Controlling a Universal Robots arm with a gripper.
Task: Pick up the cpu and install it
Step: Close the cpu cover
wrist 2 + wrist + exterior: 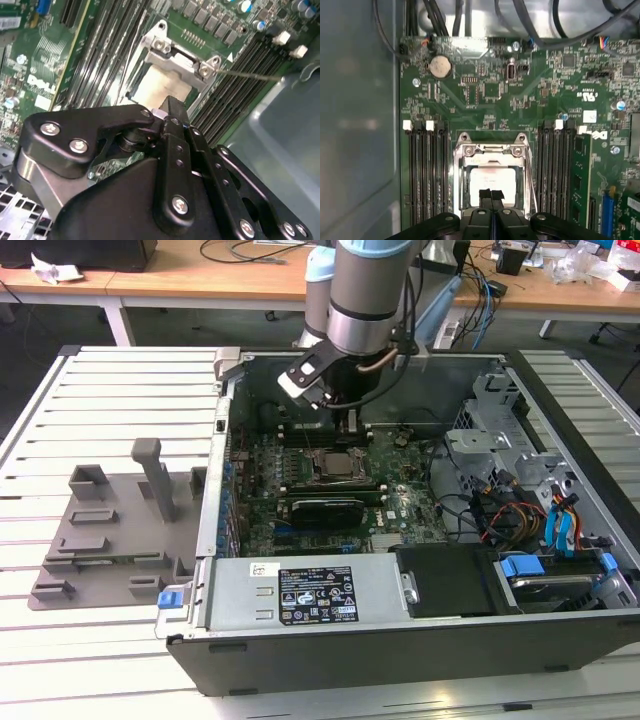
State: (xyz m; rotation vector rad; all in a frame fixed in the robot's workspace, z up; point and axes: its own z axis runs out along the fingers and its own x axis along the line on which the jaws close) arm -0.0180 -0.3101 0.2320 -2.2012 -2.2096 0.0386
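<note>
1. Silvery-grey and flat, the cpu (485, 181) lies inside the metal socket frame (492, 148) on the green motherboard (490, 90). In the exterior view this spot is at the upper middle of the open computer case (560, 480).
2. The gripper (491, 196) hangs straight over the cpu. Its black tips are pressed together with nothing between them, and they sit at one edge of the cpu. I cannot tell whether they touch it.
3. At the exterior view's left, the grey fixture tray (100, 540) stands well apart from the arm.
4. I judge that the pick-up is done and the seating is in hand.
5. Finishing likely calls for the cpu to lie flat and square in the frame. It also calls for light, straight-down pressure with no sideways drag.
</note>
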